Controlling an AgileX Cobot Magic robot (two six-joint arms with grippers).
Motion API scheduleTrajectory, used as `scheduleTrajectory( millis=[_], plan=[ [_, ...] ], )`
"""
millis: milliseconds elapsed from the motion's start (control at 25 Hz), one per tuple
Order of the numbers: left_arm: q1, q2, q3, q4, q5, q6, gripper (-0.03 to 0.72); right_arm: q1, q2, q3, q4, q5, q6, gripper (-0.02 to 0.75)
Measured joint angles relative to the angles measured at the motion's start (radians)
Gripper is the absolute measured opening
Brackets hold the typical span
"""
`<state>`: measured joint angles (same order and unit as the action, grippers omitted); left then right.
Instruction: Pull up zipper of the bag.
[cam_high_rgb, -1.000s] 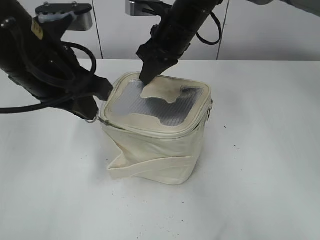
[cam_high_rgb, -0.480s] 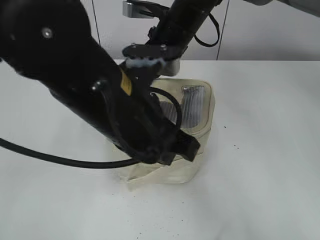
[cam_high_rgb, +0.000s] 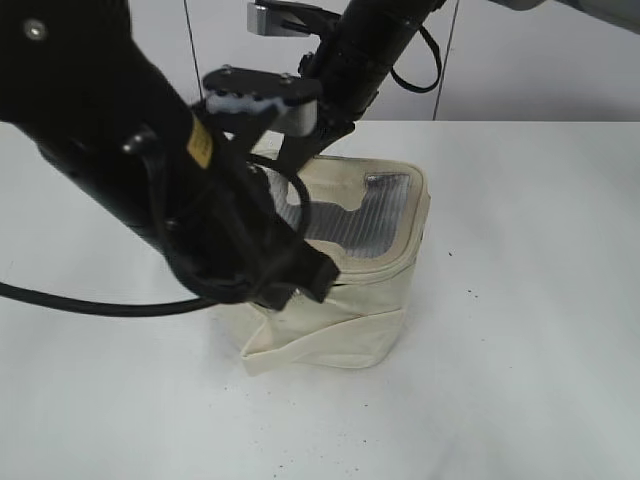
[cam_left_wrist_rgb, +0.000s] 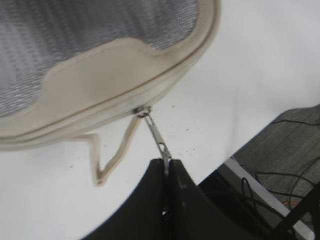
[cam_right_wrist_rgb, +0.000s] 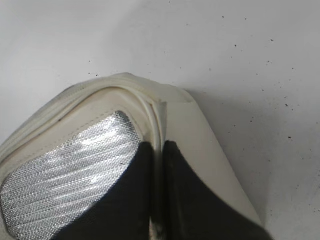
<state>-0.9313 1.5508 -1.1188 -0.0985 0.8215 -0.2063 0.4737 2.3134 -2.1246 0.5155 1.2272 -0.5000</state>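
Note:
The cream bag (cam_high_rgb: 370, 290) stands on the table, its grey mesh top (cam_high_rgb: 365, 210) facing up. My left gripper (cam_high_rgb: 318, 280) is at the bag's front left corner and its arm hides the bag's left side. In the left wrist view my left gripper (cam_left_wrist_rgb: 166, 165) is shut on a silver zipper pull (cam_left_wrist_rgb: 155, 135), drawn taut from the cream zipper track (cam_left_wrist_rgb: 100, 112) on the rim. My right gripper (cam_high_rgb: 297, 160) is at the back left rim. In the right wrist view it (cam_right_wrist_rgb: 159, 147) is shut on the bag's rim (cam_right_wrist_rgb: 155, 112) beside the mesh (cam_right_wrist_rgb: 75, 165).
The loose cream strap band (cam_left_wrist_rgb: 117, 152) hangs below the rim near the pull. The white table (cam_high_rgb: 520, 300) stretches right of the bag. Its edge, with the floor and cables (cam_left_wrist_rgb: 280, 165) beyond, shows in the left wrist view.
My left arm has swung from the bag's left side across its front, pulling the zipper pull along the rim. The bag shifted slightly right. The right gripper has stayed on the back rim.

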Motion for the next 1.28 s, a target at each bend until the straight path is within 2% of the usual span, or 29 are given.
scheduleTrajectory(
  millis=[160,280,760,840,880,1040,1080,1160,1280],
  plan=[
    [0.047,-0.051,0.0,0.087,0.04,-0.028,-0.002,0.0,0.0,-0.001,-0.007,0.0,0.0,0.008],
    [0.075,-0.064,0.0,0.099,0.058,-0.031,-0.002,0.0,0.0,-0.002,-0.012,0.0,0.001,0.008],
    [0.082,-0.064,0.0,0.099,0.082,-0.031,0.002,0.0,0.0,-0.002,-0.011,0.0,0.005,0.022],
    [0.082,-0.066,-0.002,0.099,0.087,-0.031,0.048,0.0,-0.001,-0.003,-0.01,0.0,0.005,0.088],
    [0.082,-0.07,-0.003,0.099,0.089,-0.031,0.097,0.0,-0.003,-0.003,-0.011,0.0,0.007,0.134],
    [0.084,-0.081,-0.007,0.139,0.087,-0.032,0.368,-0.001,-0.012,-0.006,-0.016,-0.005,0.055,0.414],
    [0.084,-0.081,-0.014,0.159,0.088,-0.032,0.424,-0.001,-0.015,-0.006,-0.022,-0.005,0.064,0.458],
    [0.087,-0.081,-0.027,0.209,0.067,-0.022,0.484,-0.001,-0.026,-0.006,-0.027,-0.005,0.079,0.495],
    [0.107,-0.078,-0.047,0.266,0.0,0.033,0.513,-0.002,-0.058,-0.006,-0.084,-0.005,0.131,0.512]
  ],
)
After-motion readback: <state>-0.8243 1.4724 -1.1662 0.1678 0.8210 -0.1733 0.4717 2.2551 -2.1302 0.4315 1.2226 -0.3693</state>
